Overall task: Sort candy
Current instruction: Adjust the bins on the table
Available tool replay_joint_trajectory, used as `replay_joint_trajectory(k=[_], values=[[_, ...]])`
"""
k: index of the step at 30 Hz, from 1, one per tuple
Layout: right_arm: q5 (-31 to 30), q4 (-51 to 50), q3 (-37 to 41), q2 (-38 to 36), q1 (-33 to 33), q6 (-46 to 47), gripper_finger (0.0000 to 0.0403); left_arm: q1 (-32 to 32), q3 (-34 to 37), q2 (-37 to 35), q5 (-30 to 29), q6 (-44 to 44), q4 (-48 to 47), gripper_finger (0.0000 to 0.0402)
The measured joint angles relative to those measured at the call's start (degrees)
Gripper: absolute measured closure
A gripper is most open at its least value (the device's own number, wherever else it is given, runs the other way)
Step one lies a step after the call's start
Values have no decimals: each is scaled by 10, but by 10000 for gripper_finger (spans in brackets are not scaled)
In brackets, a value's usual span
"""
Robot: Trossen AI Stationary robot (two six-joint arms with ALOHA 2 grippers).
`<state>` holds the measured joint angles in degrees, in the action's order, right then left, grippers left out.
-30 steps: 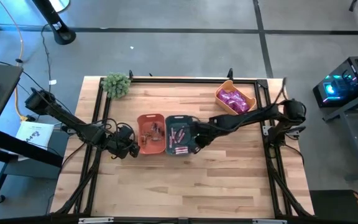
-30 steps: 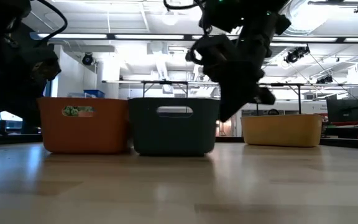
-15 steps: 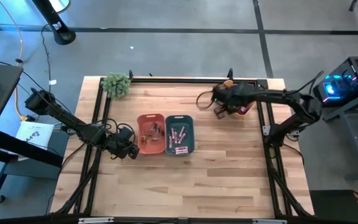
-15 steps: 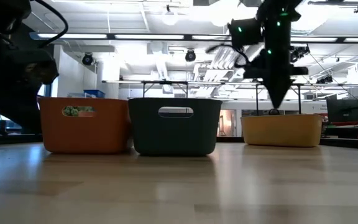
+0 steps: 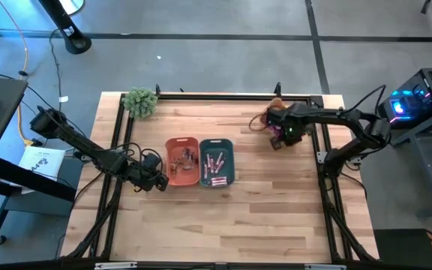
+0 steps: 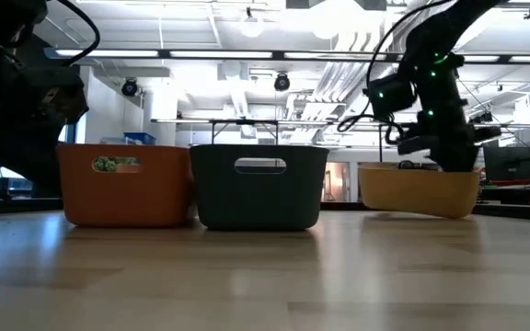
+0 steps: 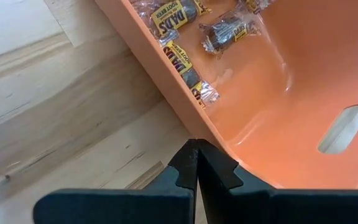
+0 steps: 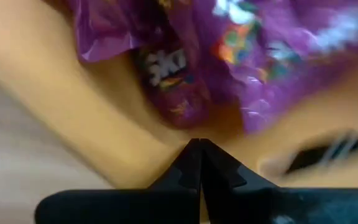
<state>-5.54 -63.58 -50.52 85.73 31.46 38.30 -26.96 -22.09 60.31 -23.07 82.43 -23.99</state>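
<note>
High view: candy sits sorted in three bins. Brown-wrapped pieces lie in the orange bin, pink sticks in the teal bin touching its right side, both near table centre. Magenta-purple packets fill the yellow bin at the far right corner, mostly hidden from above by the right arm.

Right gripper is at the yellow bin, fingers pressed together, nothing between them; the right wrist view looks straight onto the purple packets. Low view: the yellow bin appears slightly tilted.

Left gripper rests beside the orange bin's left wall, fingers together and empty; the left wrist view shows the brown pieces inside.

Green plant ball sits at the table's far left corner.
</note>
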Motion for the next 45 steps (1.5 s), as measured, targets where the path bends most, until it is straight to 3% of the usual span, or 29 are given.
replay_joint_trajectory(k=[7, 12, 18, 22, 30, 35, 42, 45], values=[[103, 70, 22, 0, -113, 62, 403, 0, 0, 0, -8, 0, 4, 401], [152, 191, 8, 0, -192, 155, 403, 0, 0, 0, -8, 0, 3, 401], [162, 381, -1, 1, -260, 257, 403, 0, 0, 0, -14, -11, 3, 401], [158, 442, -1, 18, -284, 287, 403, 0, 0, 0, -22, -17, 2, 401], [212, 490, -1, 72, -341, 303, 403, 0, 0, 0, -28, -26, 2, 401], [233, 464, -1, 59, -370, 304, 403, 0, 0, 0, -28, -26, 2, 401], [165, 363, -1, -16, -336, 287, 403, 0, 0, 0, -29, -26, 2, 401], [152, 367, -1, -27, -305, 269, 403, 1, 0, -1, 10, -54, -1, 401]])
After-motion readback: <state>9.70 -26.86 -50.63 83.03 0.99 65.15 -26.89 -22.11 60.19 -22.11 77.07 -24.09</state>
